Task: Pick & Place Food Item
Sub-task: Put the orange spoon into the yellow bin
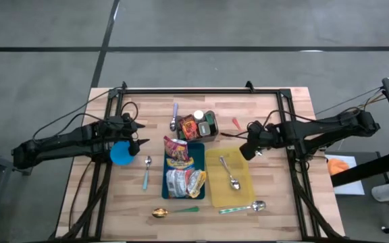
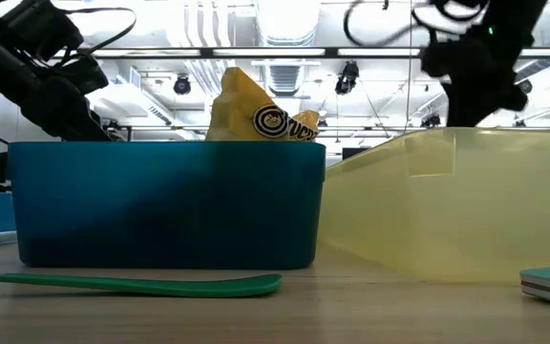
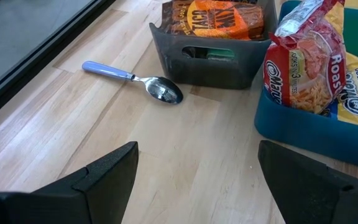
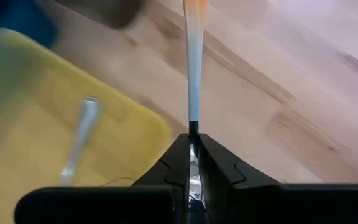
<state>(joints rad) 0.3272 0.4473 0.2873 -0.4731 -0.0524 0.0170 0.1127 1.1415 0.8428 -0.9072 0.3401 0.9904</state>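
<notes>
Ramen packets (image 1: 179, 162) stand in the blue bin (image 1: 196, 150); one shows yellow above its wall (image 2: 256, 119). A taco packet (image 3: 219, 15) lies in the dark bin (image 1: 201, 126). My right gripper (image 1: 248, 146) hovers by the yellow tray's (image 1: 245, 192) far right corner. It is shut on a utensil with an orange-tipped handle (image 1: 237, 123). My left gripper (image 1: 140, 135) stands open above bare wood, left of the bins, nothing between its fingers (image 3: 104, 174). My right gripper pinches the utensil's thin metal neck (image 4: 193, 130) between its two fingers, slanting down from above. The fingers lie along the utensil. Its pale handle (image 4: 193, 68) sticks straight out past the fingertips toward its orange end. Whether that end touches the wood cannot be told.
A metal spoon (image 1: 231, 174) lies in the yellow tray. A blue-handled spoon (image 3: 135, 79) lies left of the dark bin. A blue cup (image 1: 121, 152) sits by my left gripper. More spoons (image 1: 174, 211) (image 1: 245, 208) (image 1: 146, 170) lie nearer the front edge.
</notes>
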